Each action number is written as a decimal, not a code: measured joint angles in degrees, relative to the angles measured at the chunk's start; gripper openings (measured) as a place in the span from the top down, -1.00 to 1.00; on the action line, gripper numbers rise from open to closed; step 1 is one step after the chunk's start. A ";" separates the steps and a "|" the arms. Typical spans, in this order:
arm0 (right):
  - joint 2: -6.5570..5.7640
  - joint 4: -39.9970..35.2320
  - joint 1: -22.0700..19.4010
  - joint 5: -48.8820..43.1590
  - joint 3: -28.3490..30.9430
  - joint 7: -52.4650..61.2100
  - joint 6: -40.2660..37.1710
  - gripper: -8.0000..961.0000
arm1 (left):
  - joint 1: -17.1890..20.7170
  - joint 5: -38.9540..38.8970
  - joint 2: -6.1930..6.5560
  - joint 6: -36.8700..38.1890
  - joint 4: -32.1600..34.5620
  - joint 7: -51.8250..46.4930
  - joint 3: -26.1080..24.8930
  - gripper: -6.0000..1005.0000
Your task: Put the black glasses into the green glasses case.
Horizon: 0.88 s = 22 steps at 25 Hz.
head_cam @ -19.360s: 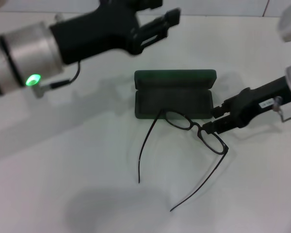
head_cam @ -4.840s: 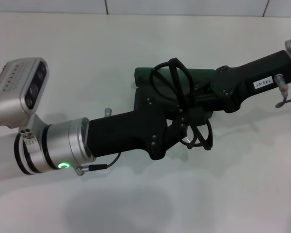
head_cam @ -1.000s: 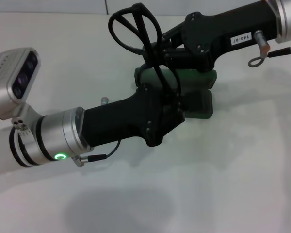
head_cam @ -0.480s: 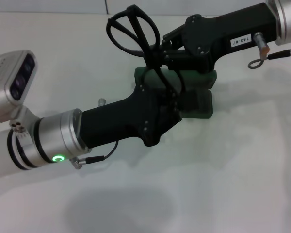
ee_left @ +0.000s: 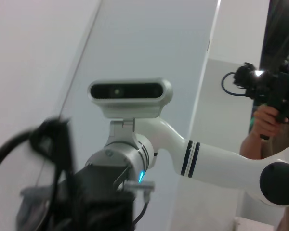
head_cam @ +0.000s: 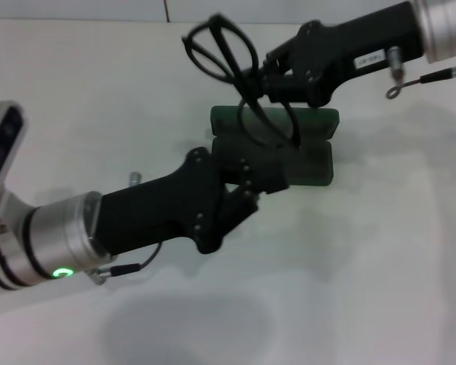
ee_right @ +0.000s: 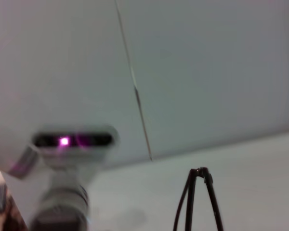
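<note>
The black glasses (head_cam: 225, 47) hang in the air above the far left of the green glasses case (head_cam: 313, 156). One lens is at the upper left and the other over the open case, with their thin temple arms folded across them. My right gripper (head_cam: 260, 76) reaches in from the upper right and is shut on the frame. My left gripper (head_cam: 267, 179) hides the case's front left part in the head view, and it is about as high as my right gripper. The glasses show blurred in the left wrist view (ee_left: 43, 144). Two thin temple arms show in the right wrist view (ee_right: 198, 202).
The case lies open on a white table (head_cam: 380, 266), its lid (head_cam: 319, 120) standing at the far side. The right arm and its wrist camera (ee_left: 130, 96) show in the left wrist view. A person (ee_left: 267, 120) stands in the background there.
My left arm has drawn back toward the lower left and dropped, away from the glasses. My right gripper has carried the glasses slightly to the right, still raised above the case.
</note>
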 joint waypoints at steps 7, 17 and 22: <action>0.80 5.51 8.25 -14.86 -7.12 6.32 8.82 0.78 | 3.18 -0.65 1.06 0.28 -0.01 1.02 -0.96 0.93; 1.36 10.49 17.33 -22.36 -29.01 19.02 20.03 0.77 | 6.79 -0.30 1.28 0.25 -0.28 4.09 -1.72 0.93; 1.36 11.01 19.65 -22.45 -37.87 24.55 23.71 0.77 | 8.75 -0.55 1.27 0.43 0.10 5.04 -1.72 0.93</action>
